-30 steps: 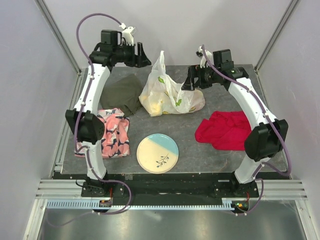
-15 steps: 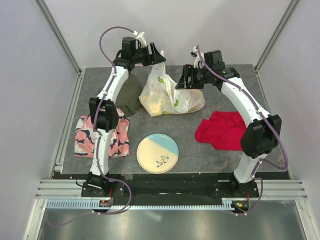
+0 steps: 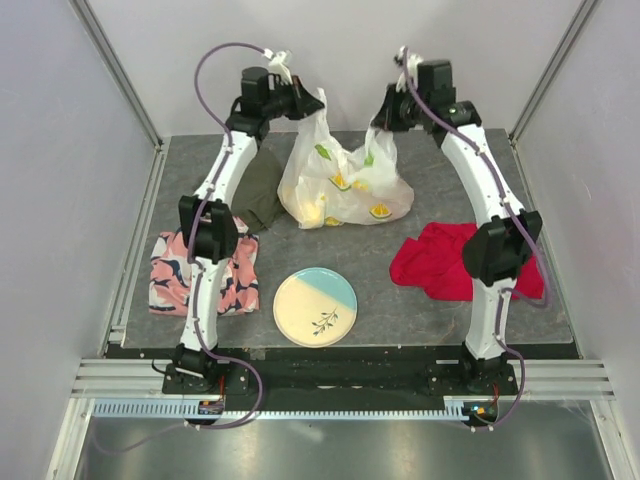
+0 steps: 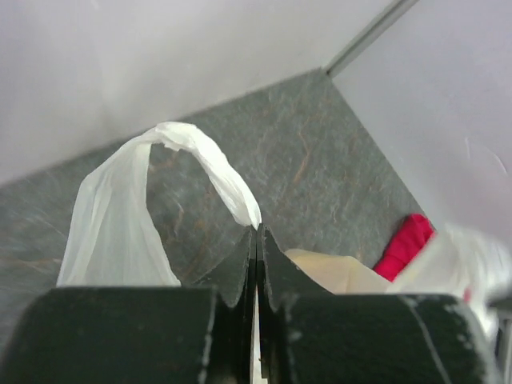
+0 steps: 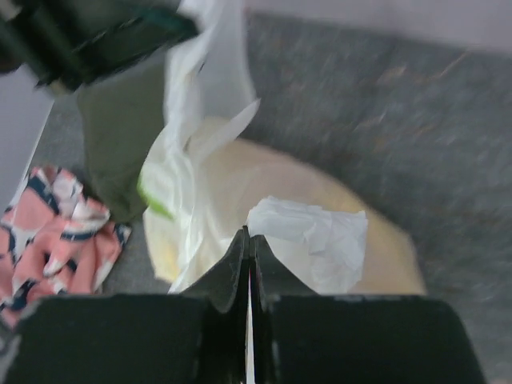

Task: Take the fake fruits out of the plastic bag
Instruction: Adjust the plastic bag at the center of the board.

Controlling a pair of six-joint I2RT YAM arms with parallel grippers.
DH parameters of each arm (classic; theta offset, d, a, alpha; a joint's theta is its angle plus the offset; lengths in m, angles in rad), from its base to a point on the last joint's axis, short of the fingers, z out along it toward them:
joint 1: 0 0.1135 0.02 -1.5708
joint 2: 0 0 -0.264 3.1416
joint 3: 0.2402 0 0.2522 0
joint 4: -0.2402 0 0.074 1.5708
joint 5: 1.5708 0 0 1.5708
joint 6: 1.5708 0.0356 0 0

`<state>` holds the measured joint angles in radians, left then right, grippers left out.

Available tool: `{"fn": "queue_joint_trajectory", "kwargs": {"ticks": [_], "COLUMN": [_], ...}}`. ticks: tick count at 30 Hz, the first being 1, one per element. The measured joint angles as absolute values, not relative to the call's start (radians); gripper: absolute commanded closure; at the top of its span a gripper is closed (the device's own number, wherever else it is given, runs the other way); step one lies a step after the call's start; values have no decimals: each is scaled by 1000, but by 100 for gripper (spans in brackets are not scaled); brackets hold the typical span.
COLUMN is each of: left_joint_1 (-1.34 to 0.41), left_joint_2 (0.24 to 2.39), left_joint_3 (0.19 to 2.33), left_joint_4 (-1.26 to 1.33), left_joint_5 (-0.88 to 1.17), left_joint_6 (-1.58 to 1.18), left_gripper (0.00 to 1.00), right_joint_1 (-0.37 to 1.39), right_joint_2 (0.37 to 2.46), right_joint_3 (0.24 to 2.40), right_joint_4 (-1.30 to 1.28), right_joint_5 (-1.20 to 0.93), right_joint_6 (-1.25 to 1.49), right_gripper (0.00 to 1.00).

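Observation:
The plastic bag (image 3: 340, 185) stands at the back middle of the table, its top pulled up and spread between both grippers. My left gripper (image 3: 312, 104) is shut on one handle loop (image 4: 200, 156), and thin white film runs between its closed jaws (image 4: 257, 230). My right gripper (image 3: 386, 120) is shut on the bag's other top edge, with a crumpled white flap (image 5: 308, 236) at its tips (image 5: 248, 234). The fake fruits are inside the bag and can't be made out; the yellow shapes (image 3: 320, 208) are lemon slices printed on the film.
An olive cloth (image 3: 257, 190) lies left of the bag, and a pink patterned cloth (image 3: 205, 265) is at the left arm. A red cloth (image 3: 440, 260) lies to the right. A cream-and-blue plate (image 3: 315, 307) sits near the front middle.
Both grippers have closed on the top of the bag, the left from the left side, the right from beside the bag. The bag now stands taller and wider.

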<state>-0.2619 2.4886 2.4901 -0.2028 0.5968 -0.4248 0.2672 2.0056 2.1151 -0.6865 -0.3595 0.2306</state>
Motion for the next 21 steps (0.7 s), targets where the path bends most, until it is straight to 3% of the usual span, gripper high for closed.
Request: {"fn": "queue_joint_trajectory", "kwargs": {"ticks": [5, 15, 17, 21], "left_joint_1": [-200, -221, -223, -217], "left_joint_2": [2354, 2075, 1956, 1570], "left_joint_3": [2489, 2546, 2420, 1834], "left_joint_4": [-176, -82, -121, -135], "left_joint_5": [580, 628, 675, 696], "left_joint_6": [-359, -164, -144, -104], "left_gripper": [98, 99, 98, 98], "right_joint_1": [183, 67, 59, 57], "right_joint_2": [2176, 2128, 2045, 1778], "right_joint_3": [2466, 2501, 2386, 2008], "right_joint_4": [-611, -372, -341, -301], "right_joint_5": [-320, -270, -294, -358], "right_joint_6": [205, 162, 134, 48], "right_gripper": [100, 100, 100, 100]}}
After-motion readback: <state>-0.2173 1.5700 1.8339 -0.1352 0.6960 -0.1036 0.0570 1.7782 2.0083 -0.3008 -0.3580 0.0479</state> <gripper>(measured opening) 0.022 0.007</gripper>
